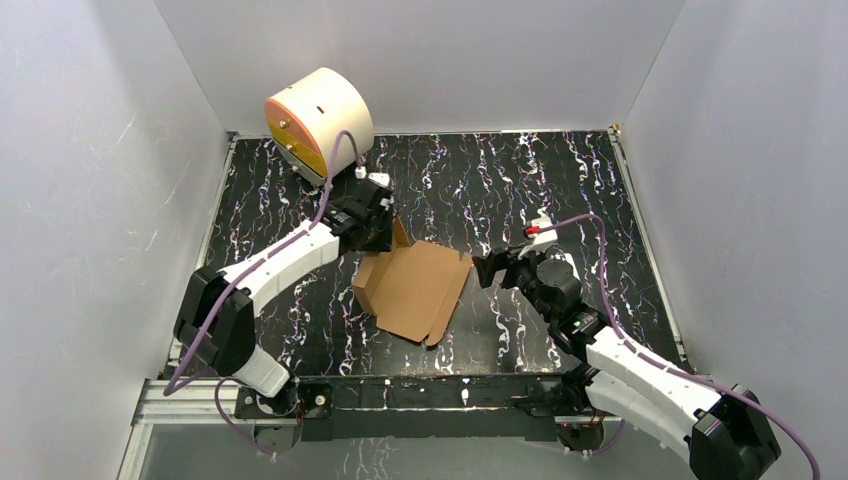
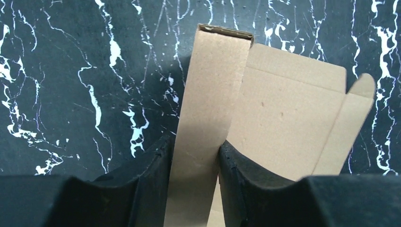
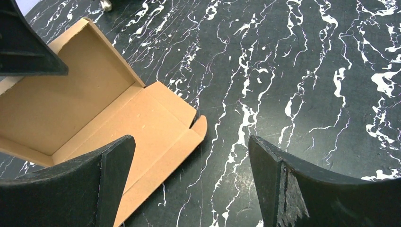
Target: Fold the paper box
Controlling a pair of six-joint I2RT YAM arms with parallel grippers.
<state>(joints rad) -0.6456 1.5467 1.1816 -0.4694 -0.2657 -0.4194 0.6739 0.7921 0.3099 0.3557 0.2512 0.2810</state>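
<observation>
Cardboard first: the box (image 1: 415, 290) lies open near the middle of the table (image 1: 560, 180), between the two grippers, brown inside facing up. It is only partly formed. The end nearest the left gripper (image 1: 375, 228) has walls standing up, while the rest lies flat on the black marbled surface, ending in a narrow flap with a rounded tab at its corner, on the side toward the right arm.

The left gripper is clamped on the box. In its wrist view the two black fingers (image 2: 151, 189) press from either side on a tall narrow strip of cardboard standing upright between them, and a wider panel with a creased flap spreads out to the right of that strip, behind the right-hand finger.

The right gripper (image 1: 492, 268) is spread wide and grasps nothing. It sits just beside the flat end of the box, near the tabbed corner; whether it touches the cardboard cannot be told from above. In its wrist view the fingers (image 3: 111, 182) frame bare table, with the box off to the left and the flat panel's edge passing behind the left-hand finger. A black shape covers part of the raised end at the upper left of that view.

A cylinder (image 1: 318, 120), cream with an orange face, sits at the far left corner of the table, well apart from the box
</observation>
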